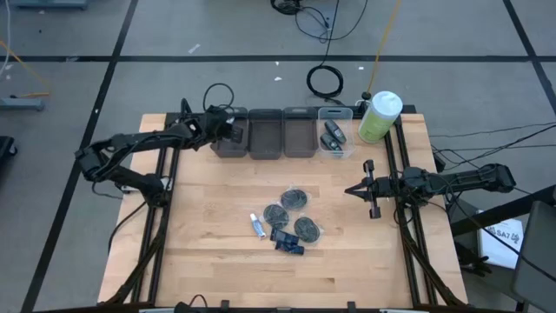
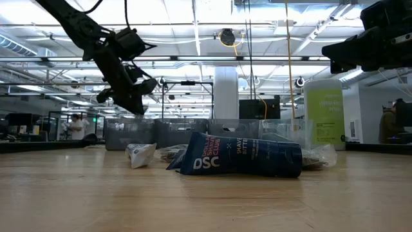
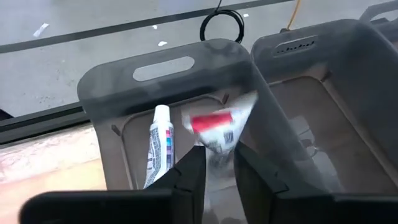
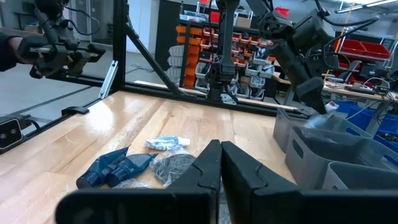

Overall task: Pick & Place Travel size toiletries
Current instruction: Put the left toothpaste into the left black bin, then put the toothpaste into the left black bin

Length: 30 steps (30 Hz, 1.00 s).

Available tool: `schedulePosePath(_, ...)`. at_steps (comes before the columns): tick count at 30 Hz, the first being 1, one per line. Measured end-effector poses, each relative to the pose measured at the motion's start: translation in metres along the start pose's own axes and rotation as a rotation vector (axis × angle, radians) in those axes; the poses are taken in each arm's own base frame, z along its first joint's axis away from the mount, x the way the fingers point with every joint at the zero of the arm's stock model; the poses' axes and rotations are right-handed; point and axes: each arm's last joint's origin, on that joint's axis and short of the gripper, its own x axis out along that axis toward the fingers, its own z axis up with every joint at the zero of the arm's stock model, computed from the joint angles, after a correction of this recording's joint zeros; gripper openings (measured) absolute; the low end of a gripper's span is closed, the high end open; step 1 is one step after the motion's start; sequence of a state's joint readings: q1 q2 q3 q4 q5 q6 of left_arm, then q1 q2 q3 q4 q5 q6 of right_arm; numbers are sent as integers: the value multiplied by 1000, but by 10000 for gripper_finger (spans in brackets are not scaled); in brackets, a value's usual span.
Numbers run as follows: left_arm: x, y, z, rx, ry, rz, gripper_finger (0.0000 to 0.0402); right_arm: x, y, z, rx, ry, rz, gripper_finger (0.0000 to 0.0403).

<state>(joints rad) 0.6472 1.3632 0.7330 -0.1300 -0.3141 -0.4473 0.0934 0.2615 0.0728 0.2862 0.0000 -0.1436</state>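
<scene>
My left gripper (image 3: 217, 171) hangs over the leftmost grey bin (image 1: 230, 142) at the table's far edge, fingers slightly apart and slanting down into it. A small white-and-red packet (image 3: 219, 127) shows blurred just past the fingertips, above the bin's floor. A white tube (image 3: 158, 146) lies flat in that bin. More travel size toiletries lie mid-table: dark discs (image 1: 295, 198), a white-and-blue tube (image 1: 258, 226) and dark blue packets (image 1: 287, 241). My right gripper (image 4: 219, 155) waits shut at the table's right side (image 1: 350, 189), holding nothing. My left gripper has the packet's lower end (image 3: 214, 152) right at the gap between its fingertips, which come from above and slant down into the bin. The packet is blurred, and I cannot tell whether the fingers touch it.
Two more grey bins (image 1: 265, 136) (image 1: 300, 136) and a clear bin (image 1: 335, 139) holding dark oval pieces stand in a row along the far edge. A big green bottle with a white cap (image 1: 380, 116) stands at the far right. Bare wood (image 1: 208, 209) lies around the pile.
</scene>
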Motion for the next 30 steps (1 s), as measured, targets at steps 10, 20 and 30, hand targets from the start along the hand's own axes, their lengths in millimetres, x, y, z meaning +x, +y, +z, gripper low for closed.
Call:
schedulePosePath(10,-6,-6,4,45,9,-161,172,0,0,0,0,0,0,4)
schedulePosePath(20,-56,-44,0,154,105,-811,186,0,0,0,1,0,0,4)
schedulePosePath(30,-107,-110,-65,435,236,-1067,186,0,0,0,1,0,0,4)
